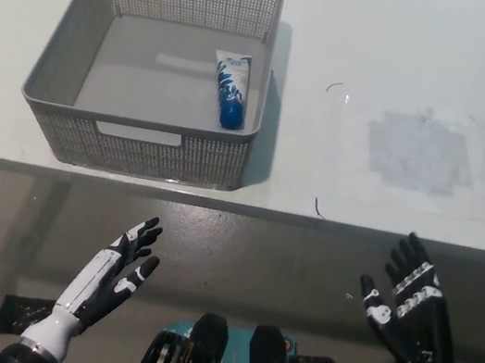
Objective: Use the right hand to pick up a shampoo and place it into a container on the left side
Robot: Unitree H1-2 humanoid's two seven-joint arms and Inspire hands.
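Both hands sit low in your head view, below the table point(417, 43) edge: the white left hand point(108, 275) at lower left and the black right hand point(410, 310) at lower right, each empty with fingers spread. Your shampoo point(231, 91) tube lies inside the grey container point(67, 57) at upper left, along its right wall and apparently flat on the floor, blue cap toward the near side.

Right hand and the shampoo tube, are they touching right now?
Apart. The head view shows the right hand open below the table edge, far from the shampoo tube, which lies in the gray basket.
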